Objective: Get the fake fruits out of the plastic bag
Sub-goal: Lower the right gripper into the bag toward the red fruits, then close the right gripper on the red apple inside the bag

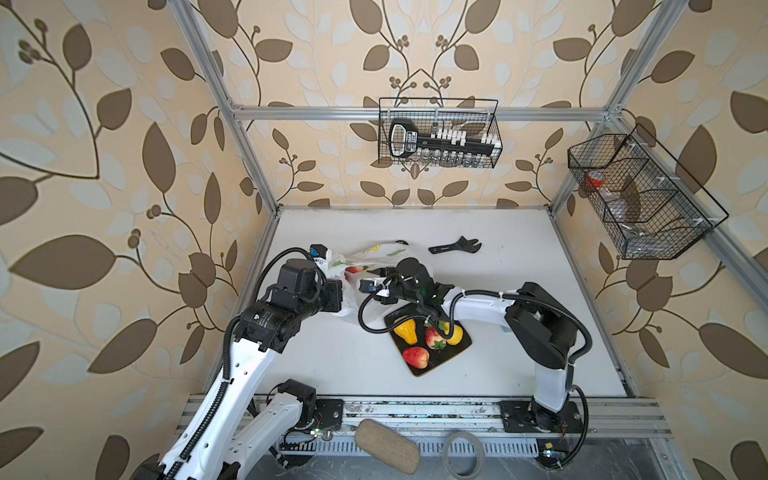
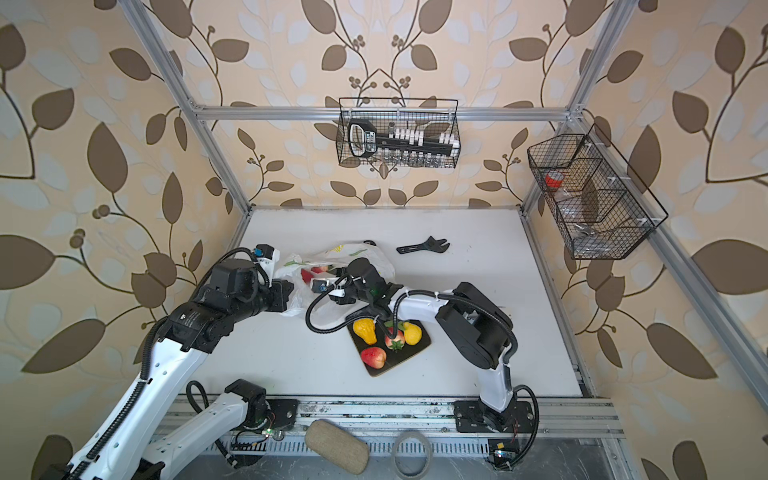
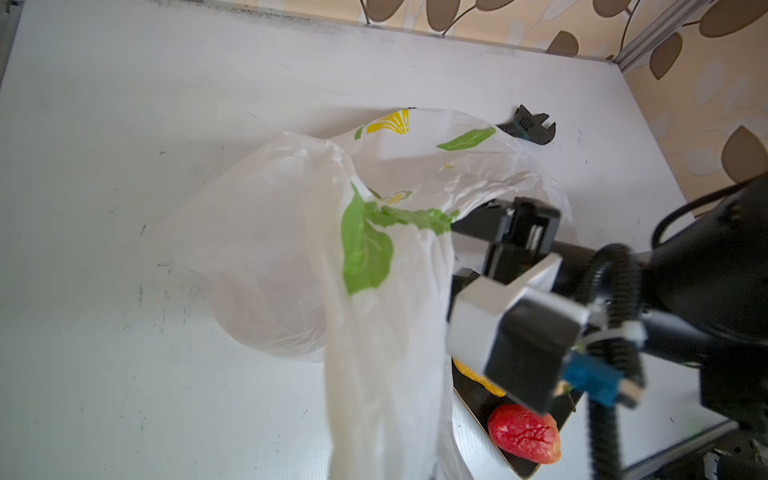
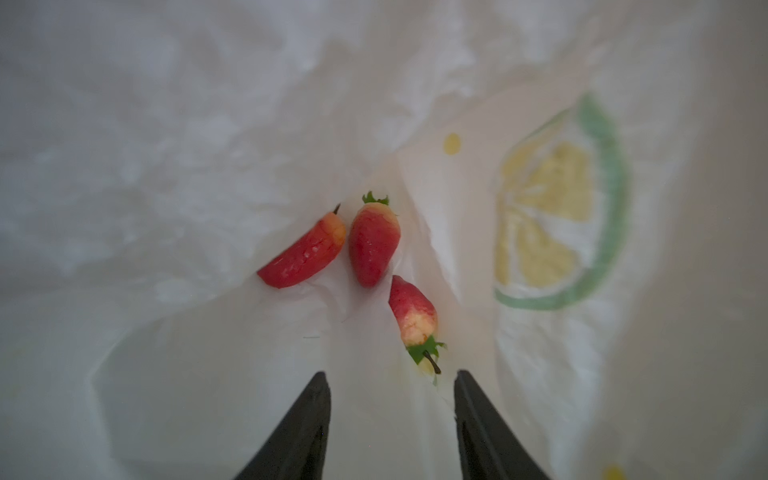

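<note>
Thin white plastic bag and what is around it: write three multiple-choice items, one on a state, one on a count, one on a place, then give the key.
1. The right gripper, reaching into the thin white plastic bag, is
A. open, with nothing between its jaws
B. shut on a fruit
C. shut on the bag's film

2. How many red fake fruits lie in the bag ahead of it?
A. one
B. five
C. three

3. The black adjustable wrench lies
A. inside the bag
B. on the white table, outside the bag
C. in the right gripper

Key:
1 A: in the right wrist view the jaws stand apart over bare film.
2 C: three red fruits show there.
3 B: both top views show it on the table past the bag.
</note>
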